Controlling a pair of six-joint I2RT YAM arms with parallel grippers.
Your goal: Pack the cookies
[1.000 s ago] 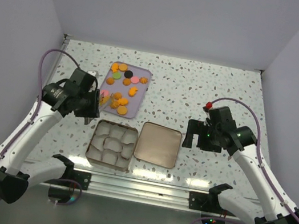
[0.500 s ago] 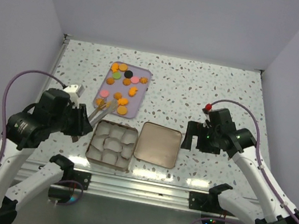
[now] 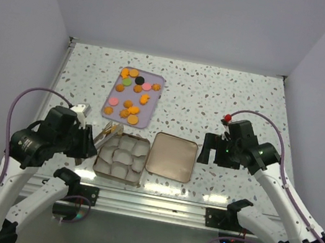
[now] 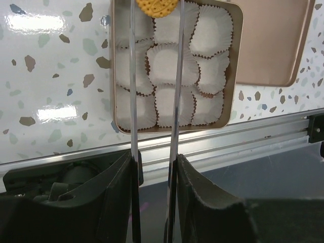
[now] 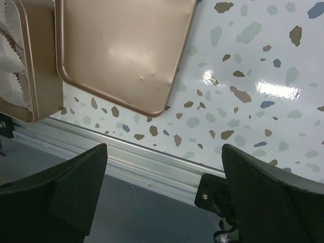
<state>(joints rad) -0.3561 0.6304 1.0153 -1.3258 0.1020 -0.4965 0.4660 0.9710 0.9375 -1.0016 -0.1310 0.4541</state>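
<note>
At lower left of the overhead view, the left hand (image 3: pixel 88 141) is clenched on a pair of slim, mirror-bright steel tongs (image 4: pixel 132 91). Their long axis runs straight up the wrist view, away from the hand and out over an open square tin (image 4: pixel 172 126). Pinched at the tips, at the very top of that view, is one round orange cookie (image 4: pixel 157 6) with a stippled face. It hangs over the row of the tin farthest from the hand, though which cup lies beneath it cannot be told. White pleated paper cups (image 4: pixel 167 66) fill the tin three by three, and all that show look empty. The rest of the cookies (image 3: pixel 133 110), orange rounds and stars with a few pink, green and one black, lie on the lilac tray (image 3: pixel 157 98) just above the tin in the overhead view. The tin's matt gold lid (image 3: pixel 172 156) lies flat on the speckled counter (image 3: pixel 204 97) just right of the tin. At right, the right hand (image 5: pixel 164 149) hangs released, its fingers spread wide and holding nothing, near the lid's corner. The left hand is plainly the nearer to the tin, so lowering the cookie into a cup looks to be its job.
</note>
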